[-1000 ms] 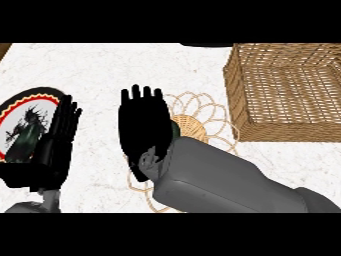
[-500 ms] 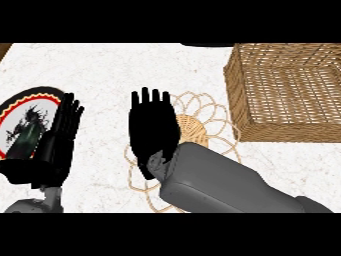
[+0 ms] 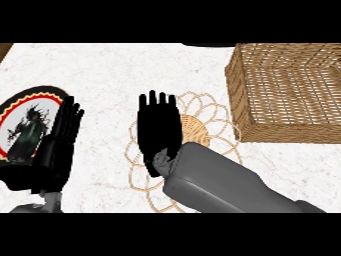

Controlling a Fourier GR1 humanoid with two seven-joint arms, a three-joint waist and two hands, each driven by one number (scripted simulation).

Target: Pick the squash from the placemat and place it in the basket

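Hunting for the squash first: it cannot be made out, only a tan-orange patch (image 3: 195,129) at the centre of the placemat (image 3: 216,112), peeking out just right of the right hand (image 3: 160,125). Whether that patch is the squash or the mat's own weave, I cannot tell. The right hand lies flat over the mat's left half, fingers straight and together, wide open and holding nothing. Since a second ago it has slid a little to the right, further in over the mat's middle, with the grey forearm (image 3: 217,180) following and covering the mat's lower part. The basket (image 3: 298,134) sits at the upper right, just beside the mat's right edge, in the same place as before. Over on the left, the left hand (image 3: 55,150) rests open, fingers up, beside the red-rimmed plate (image 3: 7,117), barely changed. White counter (image 3: 129,65) lies all around.
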